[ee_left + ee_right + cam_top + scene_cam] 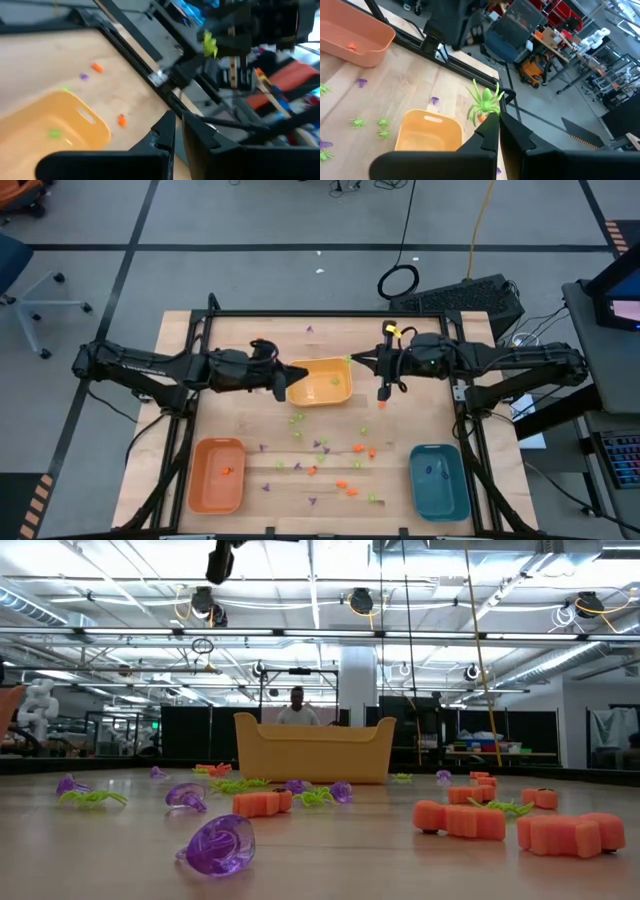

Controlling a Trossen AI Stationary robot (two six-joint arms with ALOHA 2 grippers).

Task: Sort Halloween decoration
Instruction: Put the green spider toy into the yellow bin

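Holding a light green spider (484, 101) pinched in its fingertips, the right gripper (352, 360) hangs at the yellow tray's (321, 382) rim. Left gripper (283, 388) sits clenched and empty at the tray's opposite end. Remaining Halloween decoration (322, 458) lies scattered on the table (240, 335) between the orange tray (217, 475) and teal tray (439, 481); a few pieces are already in the trays.
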